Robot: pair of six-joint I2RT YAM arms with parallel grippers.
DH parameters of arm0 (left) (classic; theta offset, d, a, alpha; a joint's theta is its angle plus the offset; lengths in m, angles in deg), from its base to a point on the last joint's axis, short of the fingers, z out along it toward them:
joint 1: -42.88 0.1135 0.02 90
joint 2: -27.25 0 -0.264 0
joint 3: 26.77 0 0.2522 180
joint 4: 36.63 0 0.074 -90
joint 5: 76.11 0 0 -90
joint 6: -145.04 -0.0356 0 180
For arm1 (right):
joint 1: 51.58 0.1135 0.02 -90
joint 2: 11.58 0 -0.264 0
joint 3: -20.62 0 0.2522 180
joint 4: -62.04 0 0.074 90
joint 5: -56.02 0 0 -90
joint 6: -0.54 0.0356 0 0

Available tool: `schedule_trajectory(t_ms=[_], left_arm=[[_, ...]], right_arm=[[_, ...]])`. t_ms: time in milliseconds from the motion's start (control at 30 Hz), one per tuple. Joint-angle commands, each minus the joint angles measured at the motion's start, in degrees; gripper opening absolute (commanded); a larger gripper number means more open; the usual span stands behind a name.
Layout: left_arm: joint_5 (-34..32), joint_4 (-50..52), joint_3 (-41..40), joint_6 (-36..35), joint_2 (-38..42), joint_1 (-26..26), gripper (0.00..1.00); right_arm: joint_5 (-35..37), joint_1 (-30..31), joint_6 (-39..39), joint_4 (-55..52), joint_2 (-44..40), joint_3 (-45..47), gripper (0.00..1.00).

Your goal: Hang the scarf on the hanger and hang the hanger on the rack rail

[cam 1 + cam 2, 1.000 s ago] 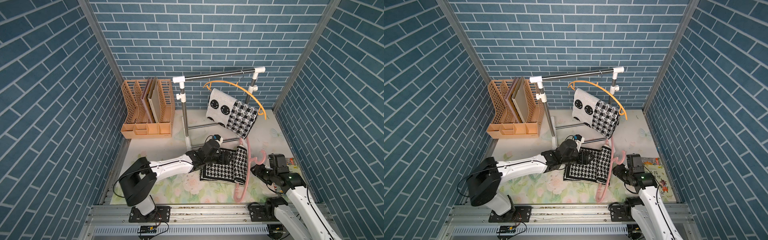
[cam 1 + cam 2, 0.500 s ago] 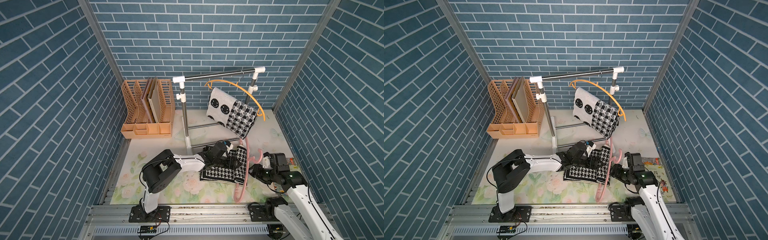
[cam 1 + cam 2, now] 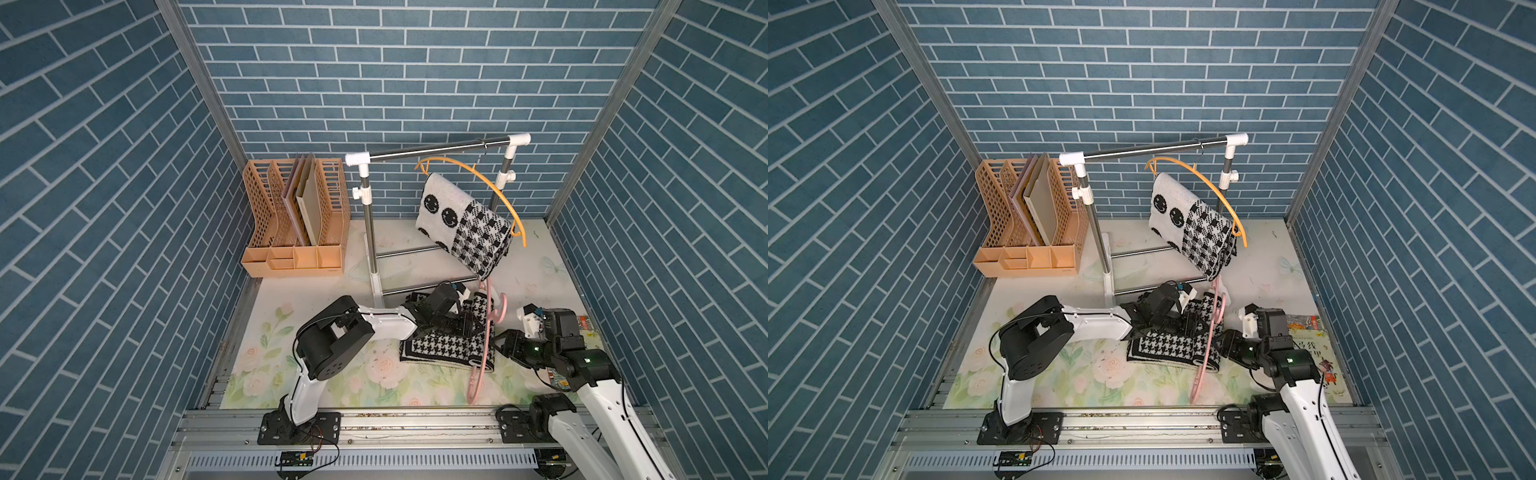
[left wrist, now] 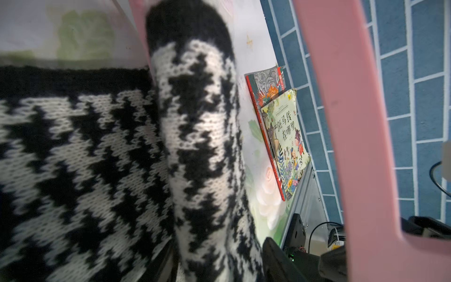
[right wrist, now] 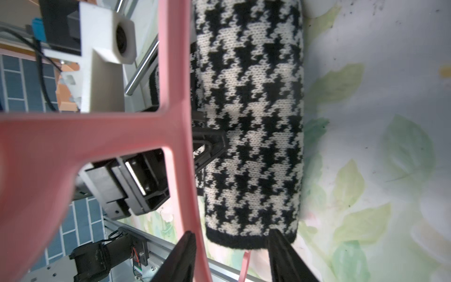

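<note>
Blue brick walls box a floral counter; the scarf lies folded on it, one end looped over the lower bar of the pink hanger, which stands on edge, its long axis running near to far, crossing the scarf's; the right tool has jaws half spread, flanking hanger arm and scarf end, clamping neither; the left tool rests on the scarf's bulk just left of the hanger, one finger touching the knit, its grip impossible to tell; the left arm is nearer the loose cloth; the rack stands close behind, with open counter nearer and leftward.
</note>
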Motion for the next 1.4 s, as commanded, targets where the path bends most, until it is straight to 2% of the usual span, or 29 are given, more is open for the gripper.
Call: schedule_trajectory(t_ms=[0,200,333,567,700,800,900,1000,1100,1233,1367], left_arm=[[0.8,-1.1,1.0,0.7,0.8,-0.1,0.56],[1.0,-0.4,3.2,1.6,-0.3,-0.8,0.53],[0.6,0.7,3.5,1.3,-0.6,-1.0,0.53],[0.3,2.9,3.4,0.0,-1.4,-1.0,0.53],[0.3,4.0,3.6,-0.1,-2.1,-0.9,0.51],[0.4,3.8,3.7,-0.1,-2.2,-1.0,0.49],[1.1,3.4,4.4,0.0,-2.5,-1.0,0.43],[2.3,2.4,5.2,0.4,-2.8,-1.0,0.34],[2.8,2.8,6.0,0.8,-2.3,-0.9,0.19],[2.1,3.8,6.3,0.8,0.3,-0.8,0.00],[1.7,6.5,7.0,0.1,2.5,-0.6,0.00]], right_arm=[[-5.5,0.2,-2.1,1.0,-2.7,1.4,0.55],[-6.5,0.2,2.3,6.7,-7.4,4.6,0.63],[-3.1,0.2,2.5,7.6,-7.3,6.8,0.60],[1.9,0.2,3.5,8.4,-3.8,6.0,0.39],[2.1,0.2,3.2,9.2,-3.4,5.3,0.23],[2.0,0.2,3.0,8.9,-2.8,5.7,0.16],[2.1,0.2,3.0,8.2,-2.5,6.4,0.11],[2.5,0.2,3.3,8.1,-2.7,6.5,0.06],[3.4,0.2,3.3,8.2,-2.9,6.1,0.00],[3.3,0.2,2.9,8.2,-2.2,5.6,0.00],[1.7,0.2,1.4,8.4,-0.1,4.5,0.00]])
